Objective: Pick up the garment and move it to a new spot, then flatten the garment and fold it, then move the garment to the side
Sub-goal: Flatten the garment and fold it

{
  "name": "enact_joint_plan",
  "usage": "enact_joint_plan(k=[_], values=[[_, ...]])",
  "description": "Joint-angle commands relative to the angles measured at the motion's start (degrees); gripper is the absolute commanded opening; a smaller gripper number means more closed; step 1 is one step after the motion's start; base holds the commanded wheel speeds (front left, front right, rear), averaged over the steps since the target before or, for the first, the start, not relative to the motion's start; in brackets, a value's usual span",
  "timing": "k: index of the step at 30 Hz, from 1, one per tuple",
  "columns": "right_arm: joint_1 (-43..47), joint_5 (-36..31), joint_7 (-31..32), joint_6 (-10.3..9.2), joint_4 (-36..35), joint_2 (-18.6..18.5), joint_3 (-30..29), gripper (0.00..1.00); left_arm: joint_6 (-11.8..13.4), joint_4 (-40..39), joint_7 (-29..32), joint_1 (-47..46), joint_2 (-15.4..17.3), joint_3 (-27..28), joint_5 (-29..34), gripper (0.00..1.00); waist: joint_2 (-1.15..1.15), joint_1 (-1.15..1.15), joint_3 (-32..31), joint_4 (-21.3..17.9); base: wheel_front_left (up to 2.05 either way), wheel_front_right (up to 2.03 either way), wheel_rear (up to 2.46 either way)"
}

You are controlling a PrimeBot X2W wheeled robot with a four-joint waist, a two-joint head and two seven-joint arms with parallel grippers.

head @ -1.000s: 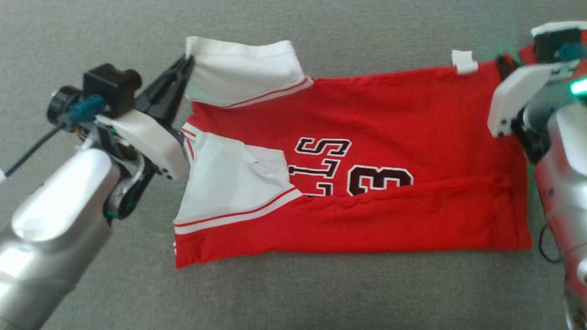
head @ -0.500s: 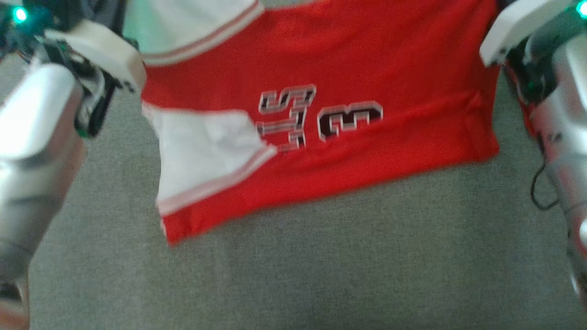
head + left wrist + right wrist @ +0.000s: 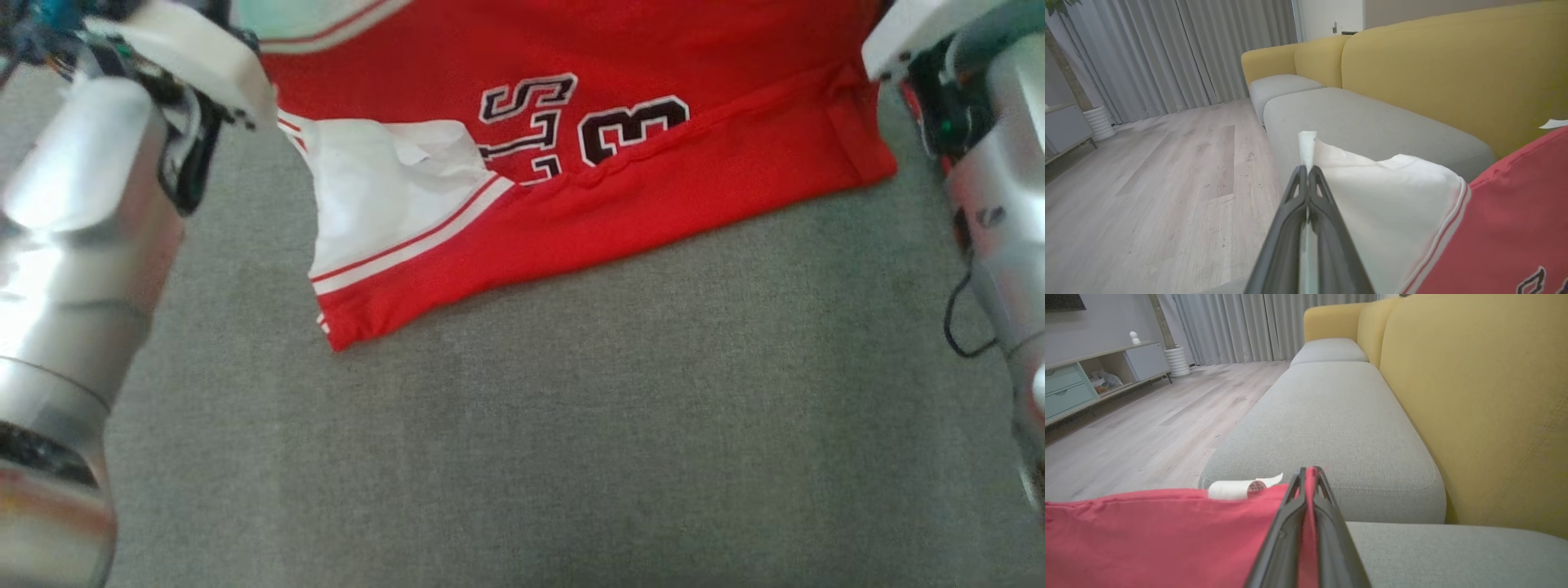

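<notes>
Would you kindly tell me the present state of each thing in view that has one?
jersey: folded, gripped at both ends.
left end effector: shut on the jersey's white edge.
right end effector: shut on the jersey's red edge.
curtains: drawn closed.

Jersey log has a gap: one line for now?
left pincer: shut on jersey; right pincer: shut on jersey; lower edge on cushion

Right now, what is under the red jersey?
The grey sofa cushion is under the red jersey; it shows bare in front of the jersey's near edge. The left tool and right tool pinch two corners. Whatever sits beneath the cloth itself is covered.
</notes>
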Motion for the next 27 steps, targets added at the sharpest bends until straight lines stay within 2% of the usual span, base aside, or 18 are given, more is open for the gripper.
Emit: enact_joint_plan(k=[1, 8, 13, 17, 21, 22, 25, 27], values=[[1.0, 1.1, -0.7, 0.39, -1.4, -0.5, 1.0, 0.00, -0.5, -0.6, -0.6, -0.9, 1.8, 1.7, -0.3, 0.00, 0.00, -0.01, -1.0, 0.8, 0.00, 0.00, 0.00], [6.9, 8.8, 1.9, 0.39, -4.3, -5.0, 7.0, 0.00, -2.5, -1.9, 0.8, 4.8, 2.0, -0.6, -2.4, 0.00, 0.00, -0.01, -4.4, 2.3, 0.00, 0.00, 0.00], [12.0, 14.7, 5.4, 0.39, -7.9, -9.3, 12.5, 0.00, -3.0, -6.7, 6.3, 10.3, 4.4, -3.3, -5.1, 0.00, 0.00, -0.01, -6.6, 3.0, 0.00, 0.00, 0.00], [15.3, 16.9, 8.1, 0.39, -10.0, -12.9, 17.8, 0.00, -3.1, -13.8, 12.3, 15.2, 7.1, -6.7, -7.8, 0.00, 0.00, -0.01, -7.5, 3.5, 0.00, 0.00, 0.00], [16.6, 16.5, 9.5, 0.39, -12.8, -17.4, 24.9, 0.00, -3.1, -22.5, 18.3, 18.7, 10.3, -9.5, -10.8, 0.00, 0.00, -0.01, -6.9, 4.3, 0.00, 0.00, 0.00], [16.6, 16.5, 9.5, 0.39, -12.8, -17.4, 24.9, 0.00, -3.1, -22.5, 18.3, 18.7, 10.3, -9.5, -10.8, 0.00, 0.00, -0.01, -6.9, 4.3, 0.00, 0.00, 0.00], [15.8, 12.7, 8.9, 0.39, -14.2, -21.6, 32.0, 0.00, -3.0, -27.2, 21.3, 20.0, 12.4, -10.4, -11.8, 0.00, 0.00, -0.01, -5.9, 5.0, 0.00, 0.00, 0.00], [15.1, 12.9, 8.8, 0.39, -13.8, -23.0, 34.3, 0.00, -2.6, -29.3, 22.6, 20.4, 13.2, -10.6, -12.1, 0.00, 0.00, -0.01, -5.2, 5.3, 0.00, 0.00, 0.00]])
